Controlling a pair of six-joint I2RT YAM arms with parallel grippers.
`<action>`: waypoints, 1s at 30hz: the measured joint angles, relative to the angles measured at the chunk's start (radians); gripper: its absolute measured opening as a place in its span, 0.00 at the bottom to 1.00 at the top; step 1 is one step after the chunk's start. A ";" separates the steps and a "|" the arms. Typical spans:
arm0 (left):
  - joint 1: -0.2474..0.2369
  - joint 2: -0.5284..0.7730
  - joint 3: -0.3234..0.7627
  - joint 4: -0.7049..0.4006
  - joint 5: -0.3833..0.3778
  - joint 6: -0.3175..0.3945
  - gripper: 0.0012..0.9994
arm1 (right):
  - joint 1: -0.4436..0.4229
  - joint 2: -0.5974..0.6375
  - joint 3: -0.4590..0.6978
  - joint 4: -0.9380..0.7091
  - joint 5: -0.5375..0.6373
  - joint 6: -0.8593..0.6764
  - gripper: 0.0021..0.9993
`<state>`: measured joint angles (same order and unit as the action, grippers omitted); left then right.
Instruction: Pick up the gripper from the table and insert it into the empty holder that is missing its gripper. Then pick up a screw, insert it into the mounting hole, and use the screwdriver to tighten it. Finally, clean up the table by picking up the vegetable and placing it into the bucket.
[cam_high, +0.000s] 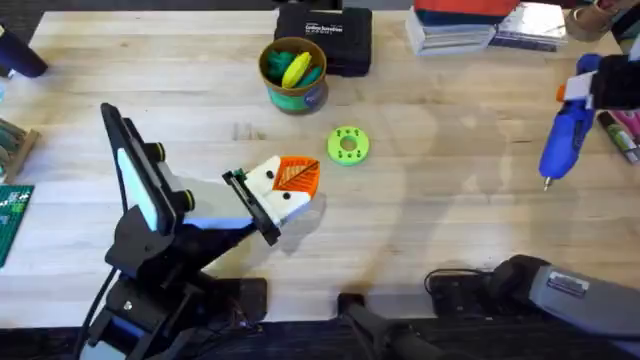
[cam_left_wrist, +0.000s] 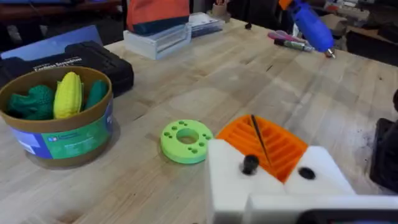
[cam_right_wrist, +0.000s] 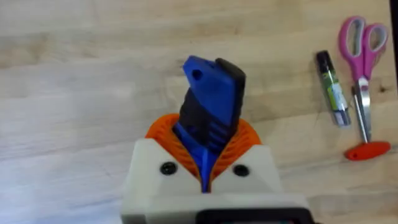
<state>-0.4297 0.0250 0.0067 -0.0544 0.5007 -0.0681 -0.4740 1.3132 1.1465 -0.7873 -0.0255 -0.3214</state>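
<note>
My right gripper is shut on the blue screwdriver, whose body stands up between the orange ribbed pads. From overhead the screwdriver hangs over the table at the far right, bit pointing down, in my right gripper. My left gripper is raised near the table's middle, white fingers and orange pads pressed together, with just a thin dark seam between them. The bucket holds a yellow corn and a green vegetable. The orange gripper tip, its white holder and the screw are in view on my left gripper.
A lime-green ring disc lies just beyond my left gripper. A black case sits behind the bucket, with stacked books at the back right. Pink scissors and a marker lie under the right arm. A green circuit board is at the left edge.
</note>
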 joint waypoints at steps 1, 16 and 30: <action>0.000 0.000 0.000 0.000 0.000 0.000 0.01 | 0.000 -0.030 0.000 -0.001 -0.012 0.000 0.03; 0.000 0.000 0.000 0.000 0.000 0.000 0.01 | 0.203 -0.398 -0.213 0.317 -0.210 0.185 0.03; 0.000 0.000 0.000 0.000 0.000 0.000 0.01 | 0.773 -0.411 -0.320 0.855 -0.243 0.322 0.03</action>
<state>-0.4297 0.0250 0.0067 -0.0544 0.5007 -0.0681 0.2992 0.9019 0.8261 0.0679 -0.2685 0.0004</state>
